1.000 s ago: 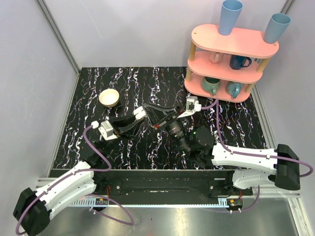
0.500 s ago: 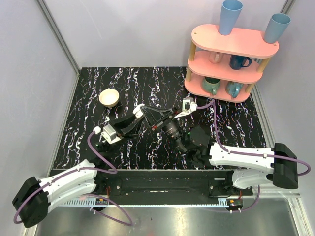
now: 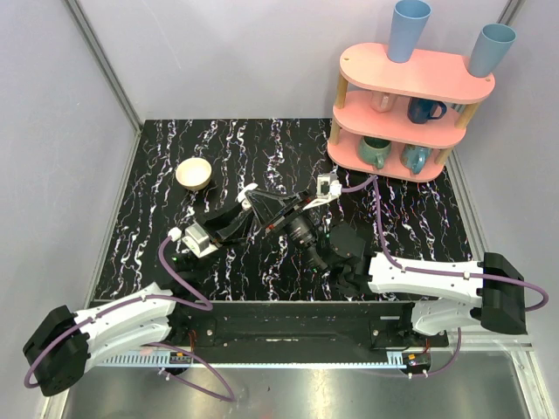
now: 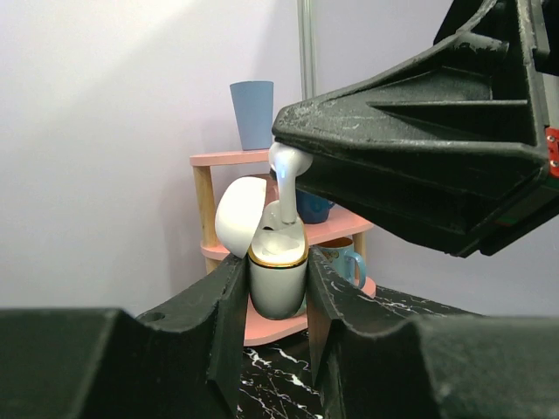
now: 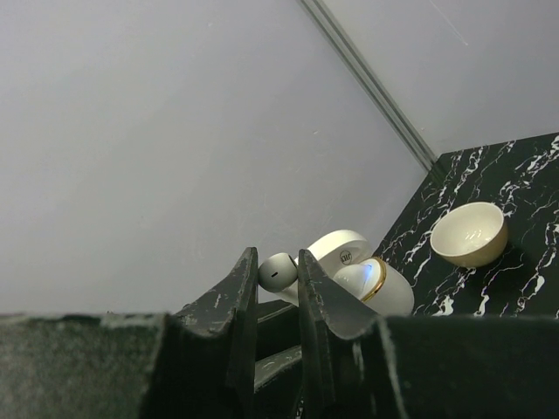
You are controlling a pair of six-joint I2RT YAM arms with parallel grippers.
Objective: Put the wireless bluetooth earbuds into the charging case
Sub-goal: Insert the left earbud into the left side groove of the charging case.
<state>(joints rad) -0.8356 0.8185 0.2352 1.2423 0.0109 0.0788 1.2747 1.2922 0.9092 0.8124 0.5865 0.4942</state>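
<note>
One earbud (image 4: 287, 175), pinched by the right gripper (image 5: 278, 264), may tilt and miss the case (image 4: 278, 292) that the left gripper (image 4: 276, 272) squeezes.

Bright, even light; perhaps slightly soft close-ups

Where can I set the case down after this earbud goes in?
Bare table: the far strip between the bowl and the pink shelf, and the right side between the shelf and the right arm. Crowded: the centre, where both arms meet at the charging case and earbud.
</note>
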